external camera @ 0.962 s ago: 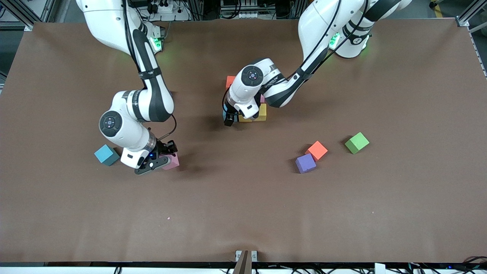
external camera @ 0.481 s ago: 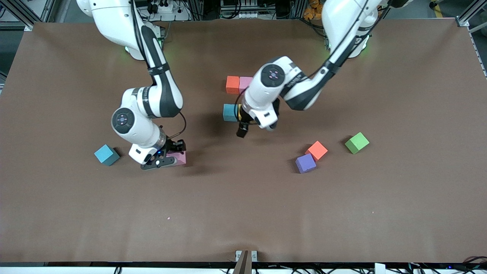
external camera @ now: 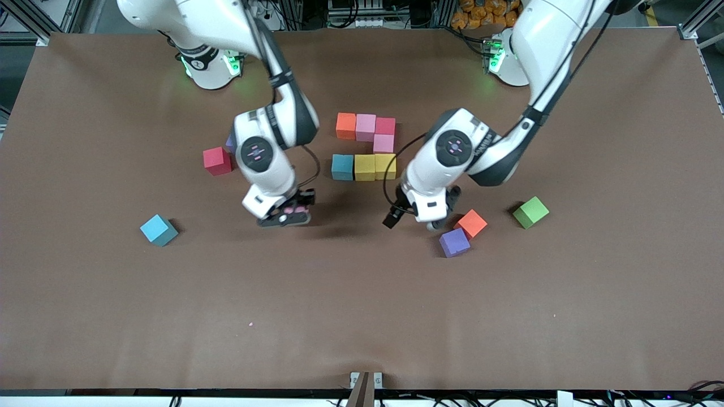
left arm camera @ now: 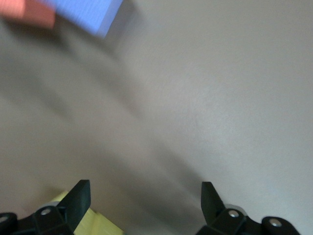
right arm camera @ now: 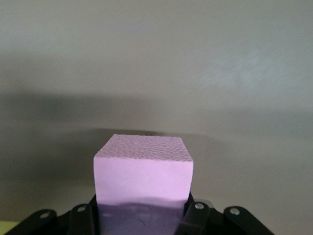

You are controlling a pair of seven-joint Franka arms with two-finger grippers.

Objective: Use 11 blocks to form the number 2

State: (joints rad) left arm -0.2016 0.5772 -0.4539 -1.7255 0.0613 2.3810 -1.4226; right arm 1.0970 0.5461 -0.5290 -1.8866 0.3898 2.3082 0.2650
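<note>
Right hand [external camera: 285, 216]: clamped on a pink block [right arm camera: 143, 171], carried above bare table [external camera: 362, 316] beside the part-built number 2 [external camera: 366, 146]. Left hand [external camera: 408, 217]: spread, empty, just beside the orange block [external camera: 470, 223] and purple block [external camera: 454, 242]. Advice: lower the pink block squarely against the blue block's [external camera: 342, 167] free side, flush, without nudging its neighbours.

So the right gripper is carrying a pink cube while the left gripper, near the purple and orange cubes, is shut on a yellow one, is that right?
Not quite: the left gripper is open and holds nothing, as the left wrist view shows. The rest stands: it is near the purple cube and orange cube, and the right gripper carries a pink cube.
</note>
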